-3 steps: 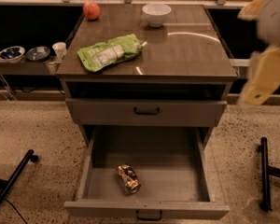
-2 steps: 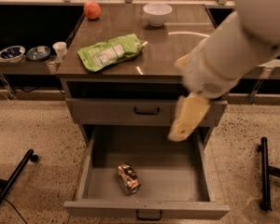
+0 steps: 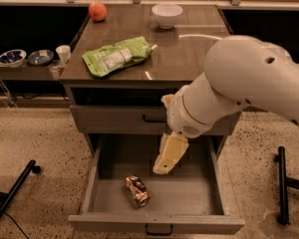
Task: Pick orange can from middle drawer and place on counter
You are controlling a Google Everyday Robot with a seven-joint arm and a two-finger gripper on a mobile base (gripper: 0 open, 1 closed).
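Observation:
The orange can (image 3: 137, 190), shiny, dented, with dark patches, lies on its side on the grey floor of the open middle drawer (image 3: 209, 168), left of centre near the front. My gripper (image 3: 164, 164) hangs over the drawer, pointing down, a little above and to the right of the can, not touching it. The white arm reaches in from the right across the cabinet front. The dark brown counter (image 3: 179, 59) is above the drawers.
On the counter lie a green pouch (image 3: 115, 57), a red-orange fruit (image 3: 97, 11) and a white bowl (image 3: 167, 15). A side shelf on the left holds small bowls (image 3: 12, 57) and a cup (image 3: 63, 53). Dark stand legs (image 3: 281, 183) flank the cabinet on the speckled floor.
The arm has swung in from the right edge of the view, leftwards and down, bringing the gripper over the open drawer. The can has not moved.

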